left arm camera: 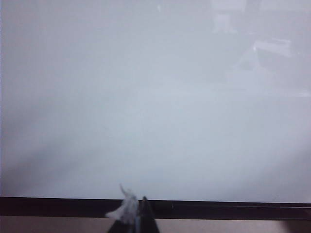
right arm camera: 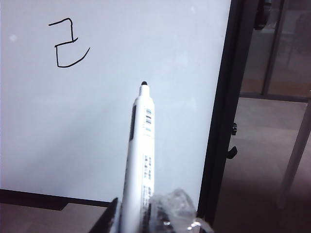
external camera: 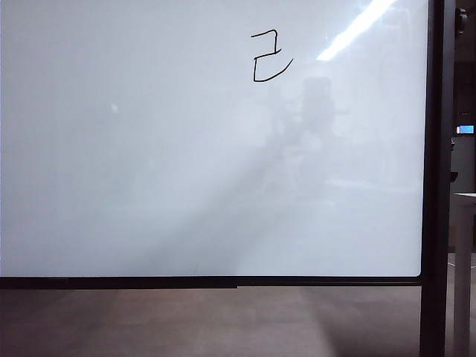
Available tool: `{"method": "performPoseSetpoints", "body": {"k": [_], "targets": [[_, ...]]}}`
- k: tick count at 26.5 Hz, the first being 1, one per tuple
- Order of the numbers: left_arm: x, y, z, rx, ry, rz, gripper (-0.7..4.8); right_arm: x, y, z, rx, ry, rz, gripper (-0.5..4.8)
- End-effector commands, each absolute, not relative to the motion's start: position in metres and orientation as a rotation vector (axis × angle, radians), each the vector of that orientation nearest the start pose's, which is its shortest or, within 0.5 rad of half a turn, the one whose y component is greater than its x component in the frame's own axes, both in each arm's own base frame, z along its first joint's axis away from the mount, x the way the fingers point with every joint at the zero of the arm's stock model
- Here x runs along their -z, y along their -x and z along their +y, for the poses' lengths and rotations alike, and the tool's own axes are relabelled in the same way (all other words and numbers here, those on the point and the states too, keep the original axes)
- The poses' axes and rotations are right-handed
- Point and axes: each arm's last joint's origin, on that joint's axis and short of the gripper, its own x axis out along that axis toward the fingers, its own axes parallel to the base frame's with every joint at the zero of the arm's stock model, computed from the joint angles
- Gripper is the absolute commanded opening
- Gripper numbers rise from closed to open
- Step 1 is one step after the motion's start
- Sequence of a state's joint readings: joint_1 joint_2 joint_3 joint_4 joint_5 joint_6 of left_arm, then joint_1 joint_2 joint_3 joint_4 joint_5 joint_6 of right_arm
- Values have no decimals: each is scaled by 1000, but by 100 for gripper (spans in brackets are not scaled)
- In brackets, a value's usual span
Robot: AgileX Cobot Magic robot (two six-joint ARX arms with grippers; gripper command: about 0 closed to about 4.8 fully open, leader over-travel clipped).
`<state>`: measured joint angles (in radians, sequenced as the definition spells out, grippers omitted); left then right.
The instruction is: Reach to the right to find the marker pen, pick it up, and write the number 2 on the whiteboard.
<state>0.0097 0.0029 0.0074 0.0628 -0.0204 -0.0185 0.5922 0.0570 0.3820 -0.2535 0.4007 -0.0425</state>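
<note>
The very large glossy white whiteboard (external camera: 186, 186), edged by a thin black frame with a black upright post at its right side, fills nearly everything in front of me. High up, right of the middle, sits the number 2 (external camera: 269, 56), a small boxy digit in thin black line with an upward-flicking tail; the writing looks done.

The slim whitish-grey marker pen (right arm camera: 140, 160) stands in the right gripper (right arm camera: 141, 221), whose fingers are closed around the lower barrel. Its dark tip points toward the board below and to the right of the digit, and seems clear of the surface, though I cannot be sure.

The left gripper (left arm camera: 132, 216) sits low by the board's bottom frame. Only its tips show, close together with something pale on one, so I cannot tell whether it is closed or what that is.

My worry: if the right arm drifts forward, the uncapped tip could streak the clean board or spoil the digit; a slackening grip would drop the pen.

Neither arm appears in the exterior view, apart from a murky reflection.
</note>
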Motion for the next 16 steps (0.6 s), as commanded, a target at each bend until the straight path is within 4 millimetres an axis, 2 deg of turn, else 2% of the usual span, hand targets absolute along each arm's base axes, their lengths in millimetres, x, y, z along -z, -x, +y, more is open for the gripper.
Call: {"method": "performPoseSetpoints", "body": {"k": [1, 12, 16], "targets": [[-173, -97, 1, -30, 15, -72, 0, -263, -59, 26, -189, 1, -80, 54], [-173, -97, 1, -30, 15, -71, 0, -262, -59, 26, -189, 1, -79, 54], [-173, -97, 1, -30, 15, -72, 0, -255, -62, 26, -151, 6, -69, 54]]}}
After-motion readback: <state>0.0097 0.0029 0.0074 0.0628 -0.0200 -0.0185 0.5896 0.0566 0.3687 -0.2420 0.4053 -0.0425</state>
